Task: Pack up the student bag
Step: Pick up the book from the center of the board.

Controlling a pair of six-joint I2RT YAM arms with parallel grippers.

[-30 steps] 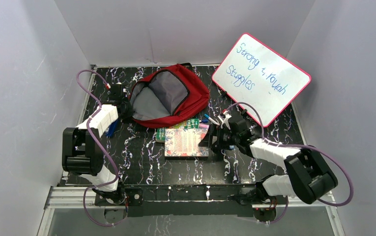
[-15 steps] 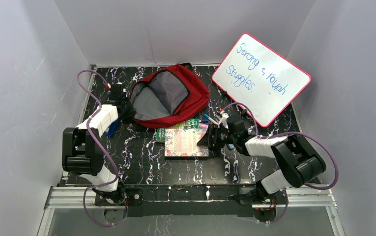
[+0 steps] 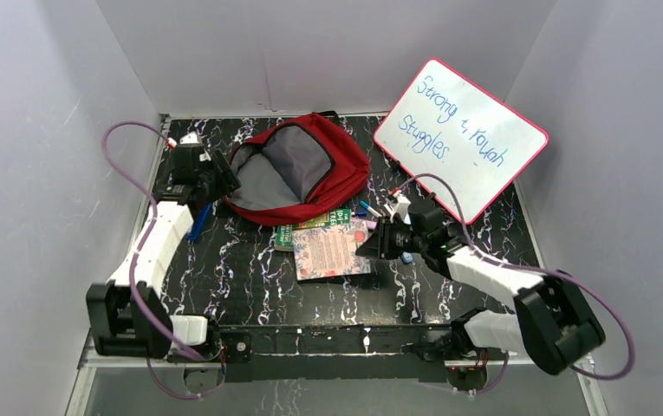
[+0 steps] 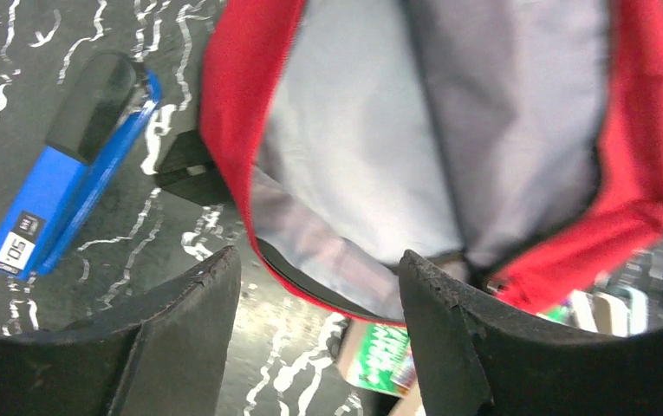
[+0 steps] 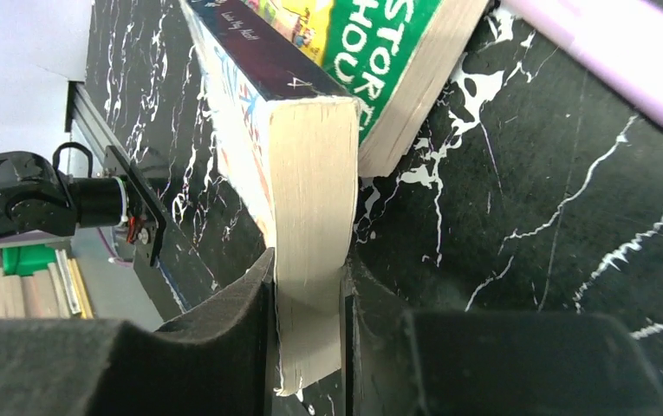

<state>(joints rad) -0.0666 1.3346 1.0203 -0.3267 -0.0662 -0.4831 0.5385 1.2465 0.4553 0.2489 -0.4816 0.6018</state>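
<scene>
The right jaws are clamping the book by its page edge. The bag is lying open beyond and left of it on the tabletop, and the left jaws are gaping empty over its mouth.

In the left wrist view, we find the soft red fabric backpack cropped at the top edge. The floral-covered paperback hides most of the green-covered book.
</scene>
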